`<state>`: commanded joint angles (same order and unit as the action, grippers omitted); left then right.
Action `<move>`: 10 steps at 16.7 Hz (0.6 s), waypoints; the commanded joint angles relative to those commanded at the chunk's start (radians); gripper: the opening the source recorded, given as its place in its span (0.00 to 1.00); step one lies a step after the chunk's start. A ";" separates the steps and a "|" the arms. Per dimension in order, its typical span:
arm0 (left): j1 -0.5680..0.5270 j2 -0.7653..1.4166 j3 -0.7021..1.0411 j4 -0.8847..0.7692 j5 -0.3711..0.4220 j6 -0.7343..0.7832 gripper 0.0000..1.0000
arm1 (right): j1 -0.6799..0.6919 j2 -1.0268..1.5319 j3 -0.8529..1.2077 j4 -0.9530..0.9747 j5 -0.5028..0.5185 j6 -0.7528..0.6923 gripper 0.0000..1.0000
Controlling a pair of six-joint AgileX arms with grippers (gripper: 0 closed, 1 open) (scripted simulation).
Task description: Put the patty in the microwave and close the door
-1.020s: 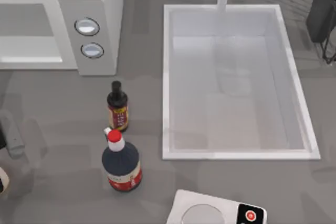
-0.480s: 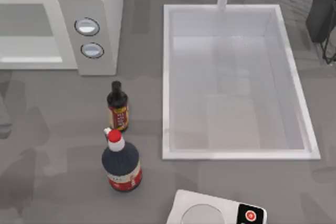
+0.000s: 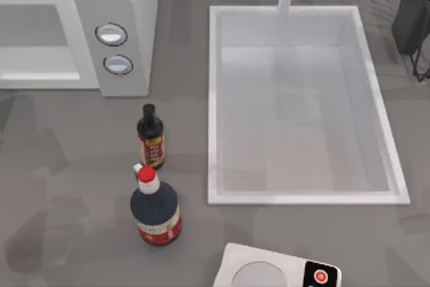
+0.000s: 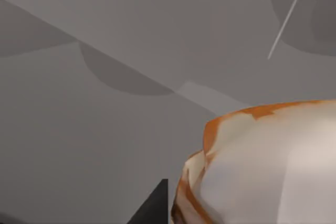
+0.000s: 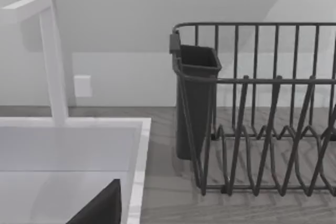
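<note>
Microwave point(image 3: 114, 45) far left on counter, door point(image 3: 37, 38) apparently open, grey inside showing. Left wrist view: pale orange-edged round thing point(image 4: 262, 166) close under camera, likely patty; held or not, cannot tell. Both pincers' state: cannot tell. Door open allows insertion; no need to open it first. Two sauce bottles point(image 3: 153, 173) near microwave could topple during swing.

microwave point(image 3: 114, 31) top-left | two bottles point(image 3: 154, 210) below it | sink point(image 3: 211, 99) right
</note>
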<state>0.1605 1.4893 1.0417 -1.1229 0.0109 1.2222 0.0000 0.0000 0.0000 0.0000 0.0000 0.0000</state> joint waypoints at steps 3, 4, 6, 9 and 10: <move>0.007 0.000 0.008 0.031 -0.006 -0.026 0.00 | 0.000 0.000 0.000 0.000 0.000 0.000 1.00; 0.012 0.004 0.015 0.062 -0.011 -0.051 0.00 | 0.000 0.000 0.000 0.000 0.000 0.000 1.00; 0.027 0.024 0.025 0.155 -0.021 -0.123 0.00 | 0.000 0.000 0.000 0.000 0.000 0.000 1.00; 0.053 0.104 0.020 0.374 -0.031 -0.265 0.00 | 0.000 0.000 0.000 0.000 0.000 0.000 1.00; 0.061 0.140 0.012 0.467 -0.032 -0.319 0.00 | 0.000 0.000 0.000 0.000 0.000 0.000 1.00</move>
<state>0.2214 1.6296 1.0540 -0.6562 -0.0209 0.9034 0.0000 0.0000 0.0000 0.0000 0.0000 0.0000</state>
